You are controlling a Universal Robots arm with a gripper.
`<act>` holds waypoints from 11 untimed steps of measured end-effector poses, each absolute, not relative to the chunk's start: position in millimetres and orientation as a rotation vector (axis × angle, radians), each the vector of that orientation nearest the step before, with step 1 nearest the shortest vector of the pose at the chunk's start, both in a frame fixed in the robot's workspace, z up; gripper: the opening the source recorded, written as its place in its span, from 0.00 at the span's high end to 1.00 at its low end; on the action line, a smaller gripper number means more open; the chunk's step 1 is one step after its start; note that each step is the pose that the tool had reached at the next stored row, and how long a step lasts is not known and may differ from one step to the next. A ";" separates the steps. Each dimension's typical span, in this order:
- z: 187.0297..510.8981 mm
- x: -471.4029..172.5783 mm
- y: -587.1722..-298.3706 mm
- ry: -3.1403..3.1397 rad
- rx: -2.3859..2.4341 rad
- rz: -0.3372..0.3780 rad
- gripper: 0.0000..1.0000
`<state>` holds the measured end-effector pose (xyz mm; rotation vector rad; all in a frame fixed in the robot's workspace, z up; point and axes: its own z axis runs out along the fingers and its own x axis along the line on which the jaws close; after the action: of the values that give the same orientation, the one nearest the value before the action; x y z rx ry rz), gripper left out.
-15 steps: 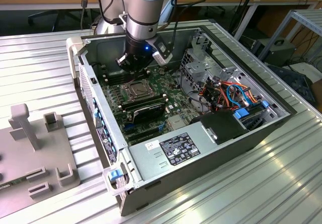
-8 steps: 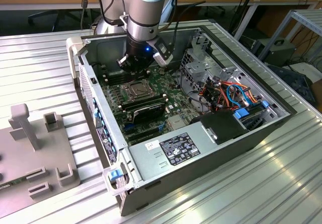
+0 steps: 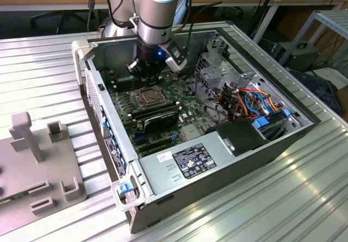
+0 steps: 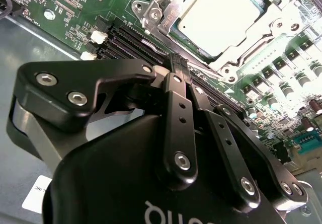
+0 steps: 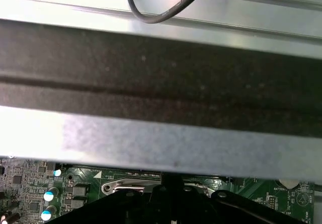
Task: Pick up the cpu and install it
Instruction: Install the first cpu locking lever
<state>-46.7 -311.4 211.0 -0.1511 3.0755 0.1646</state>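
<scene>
Jaws: my gripper (image 4: 176, 65) closed, empty | cpu (image 4: 219, 12) seated in socket | light, stiff, fragile; I judge edge-hold

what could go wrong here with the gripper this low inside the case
The gripper has its fingertips pressed together beside the socket frame, with the cpu lying in it; a sideways slip might scrape the frame or the memory slots. In the exterior view the arm's wrist hangs close to the case wall, so a swing might clip it.
</scene>
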 end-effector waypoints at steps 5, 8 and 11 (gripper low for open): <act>210.4 -46.7 -311.4 3.076 -0.151 0.165 0.89; 209.9 -46.7 -311.4 3.075 -0.151 0.165 0.89; 209.4 -46.7 -311.4 3.076 -0.151 0.165 0.89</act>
<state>-46.7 -311.4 209.4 -0.1510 3.0755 0.1646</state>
